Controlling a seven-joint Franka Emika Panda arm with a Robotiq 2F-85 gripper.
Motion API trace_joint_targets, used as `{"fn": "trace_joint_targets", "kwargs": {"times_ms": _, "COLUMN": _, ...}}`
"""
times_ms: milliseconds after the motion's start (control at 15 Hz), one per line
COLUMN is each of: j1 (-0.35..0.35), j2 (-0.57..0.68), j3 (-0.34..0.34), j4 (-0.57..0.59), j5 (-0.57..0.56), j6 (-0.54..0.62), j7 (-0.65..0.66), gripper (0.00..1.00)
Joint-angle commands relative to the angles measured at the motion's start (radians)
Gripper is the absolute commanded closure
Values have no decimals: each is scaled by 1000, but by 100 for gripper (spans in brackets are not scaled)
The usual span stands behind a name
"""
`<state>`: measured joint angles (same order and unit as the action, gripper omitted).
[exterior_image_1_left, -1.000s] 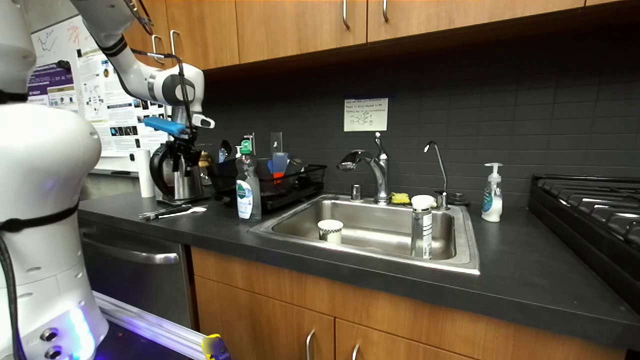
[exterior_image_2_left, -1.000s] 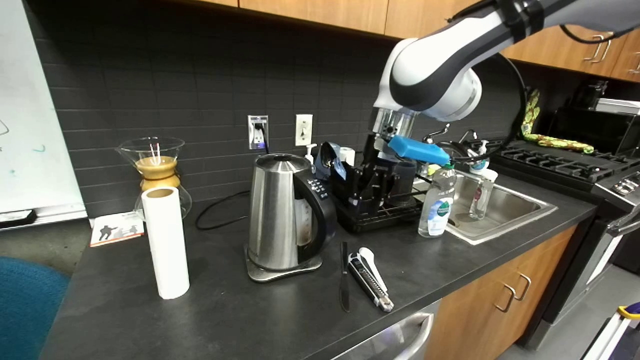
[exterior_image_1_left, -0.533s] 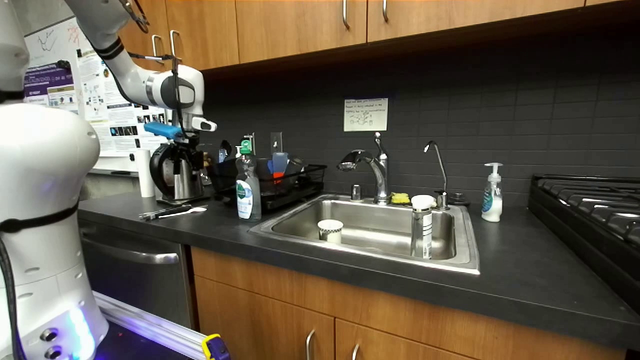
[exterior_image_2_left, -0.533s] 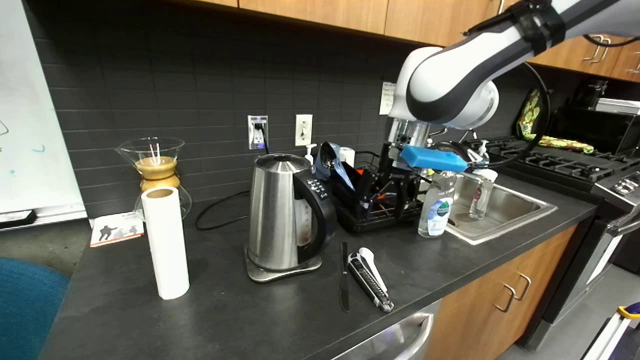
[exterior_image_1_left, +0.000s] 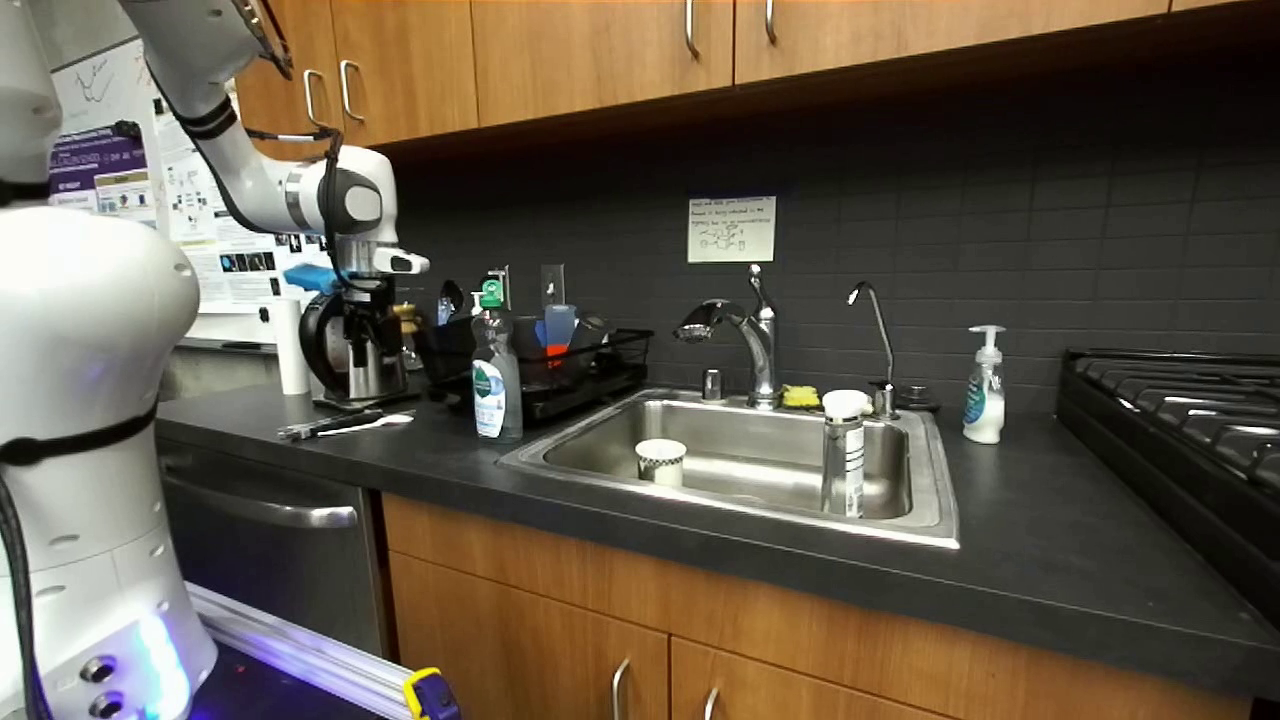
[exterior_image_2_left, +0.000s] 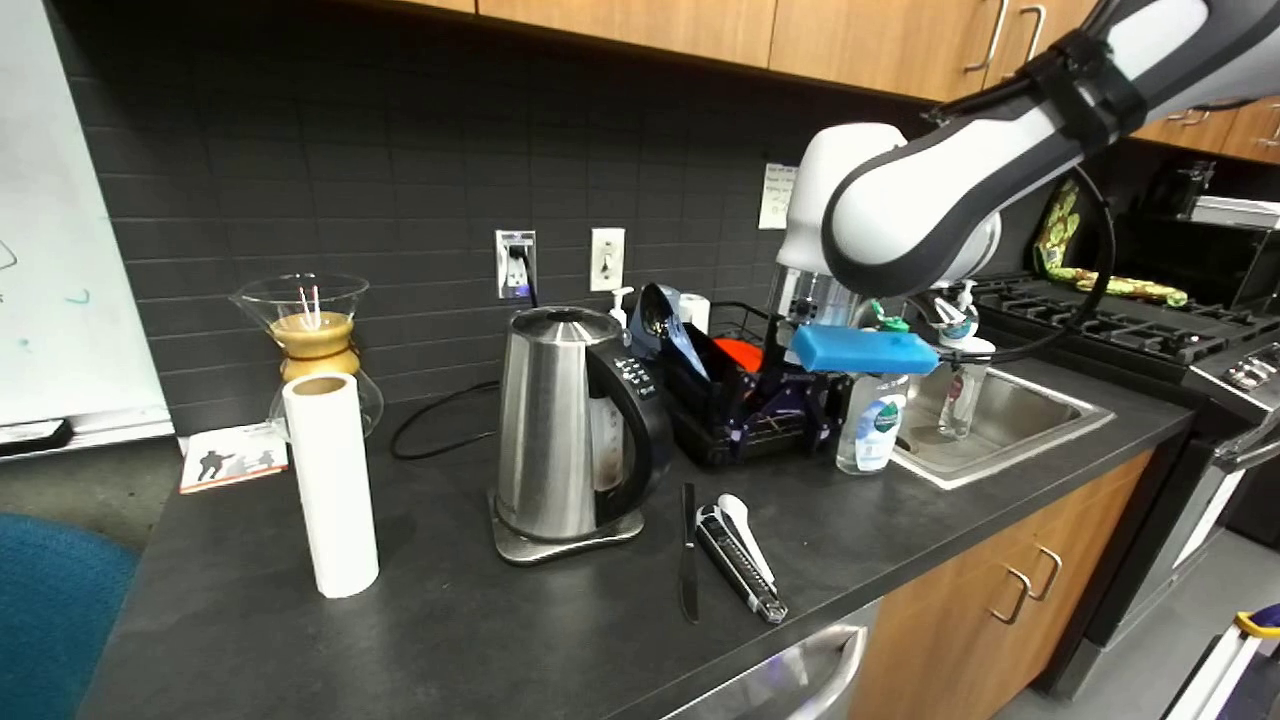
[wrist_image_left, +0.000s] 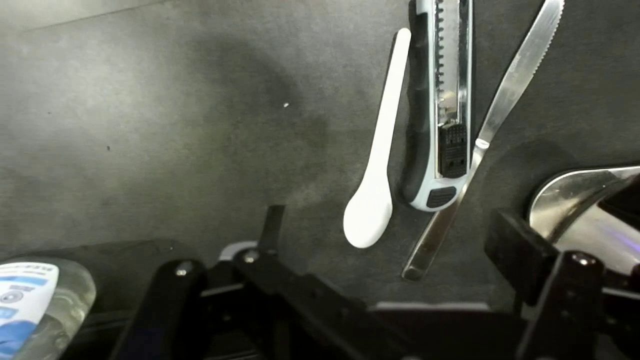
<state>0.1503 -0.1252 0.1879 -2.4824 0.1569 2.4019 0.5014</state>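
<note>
Two fingers (wrist_image_left: 520, 255) (parted) hover near one spoon (wrist_image_left: 381, 155), one cutter (wrist_image_left: 452, 142), one knife (wrist_image_left: 482, 144).

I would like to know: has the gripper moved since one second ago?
Yes. In an exterior view, the gripper has shifted down and to the right in the picture, judged against the kettle, which stands in the same place.

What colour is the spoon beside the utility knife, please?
The spoon is white; the wrist view shows it best.
</note>
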Motion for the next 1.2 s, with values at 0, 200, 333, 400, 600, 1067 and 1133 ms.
{"fn": "trace_joint_targets", "kwargs": {"times_ms": 0, "j1": -6, "j2": 41, "j3": 23, "j4": -5, "j5": -59, "j6": 46, "j7": 117, "gripper": 0}}
{"fn": "trace_joint_targets", "kwargs": {"times_ms": 200, "j1": 3, "j2": 82, "j3": 30, "j4": -3, "j5": -93, "j6": 53, "j7": 189, "gripper": 0}}
{"fn": "trace_joint_targets", "kwargs": {"times_ms": 333, "j1": 13, "j2": 111, "j3": 31, "j4": -3, "j5": -102, "j6": 64, "j7": 218, "gripper": 0}}
{"fn": "trace_joint_targets", "kwargs": {"times_ms": 400, "j1": 16, "j2": 126, "j3": 30, "j4": -2, "j5": -103, "j6": 72, "j7": 228, "gripper": 0}}
{"fn": "trace_joint_targets", "kwargs": {"times_ms": 600, "j1": 33, "j2": 159, "j3": 27, "j4": -4, "j5": -91, "j6": 92, "j7": 245, "gripper": 0}}
{"fn": "trace_joint_targets", "kwargs": {"times_ms": 1067, "j1": 43, "j2": 169, "j3": 21, "j4": -22, "j5": -26, "j6": 138, "j7": 217, "gripper": 0}}
{"fn": "trace_joint_targets", "kwargs": {"times_ms": 1133, "j1": 41, "j2": 158, "j3": 21, "j4": -29, "j5": -4, "j6": 145, "j7": 201, "gripper": 0}}
